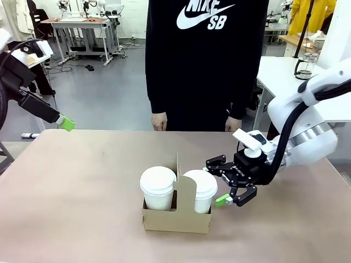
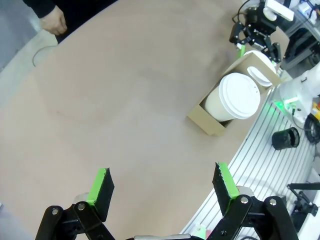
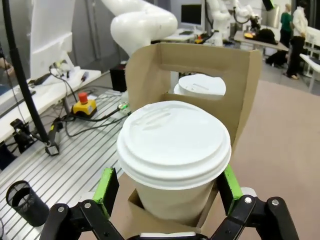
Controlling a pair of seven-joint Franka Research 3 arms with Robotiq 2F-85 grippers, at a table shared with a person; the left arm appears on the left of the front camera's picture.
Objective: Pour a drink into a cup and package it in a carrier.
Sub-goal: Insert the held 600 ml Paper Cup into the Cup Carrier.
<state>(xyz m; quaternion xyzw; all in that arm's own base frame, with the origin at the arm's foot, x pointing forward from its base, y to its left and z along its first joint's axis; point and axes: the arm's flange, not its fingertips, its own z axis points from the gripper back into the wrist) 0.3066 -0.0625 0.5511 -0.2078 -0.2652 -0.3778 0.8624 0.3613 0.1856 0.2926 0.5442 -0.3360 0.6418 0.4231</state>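
1. Nearly done, by the look of it: two lidded white cups sit in the carrier (image 1: 176, 216) at lower centre of the front view, one slot each, tall handle upright between them.
2. Right gripper (image 1: 230, 183) sits just right of the right cup (image 1: 201, 189), jaws spread wide, nothing held. In the right wrist view the green pads (image 3: 106, 190) stand either side of the cup's body w/ a gap on each side; looks let go, not gripped.
3. Key relation: cup lies straight ahead of the right gripper, between its fingers, long axis upright. Any pull-back prob. needs to run away from the cup, toward frame right, so a finger doesn't clip the lid or tip the carrier.
4. Left gripper (image 1: 67, 124) hangs at upper left of the front view, well apart from the carrier; left wrist view shows jaws open & empty over bare table (image 2: 125, 100).
5. Left cup (image 1: 158, 188) untouched; right arm is far the nearer to both.
6. Person stands at the far edge, hands down, not involved.
7. Drink itself hidden under lids; can't tell fill level.
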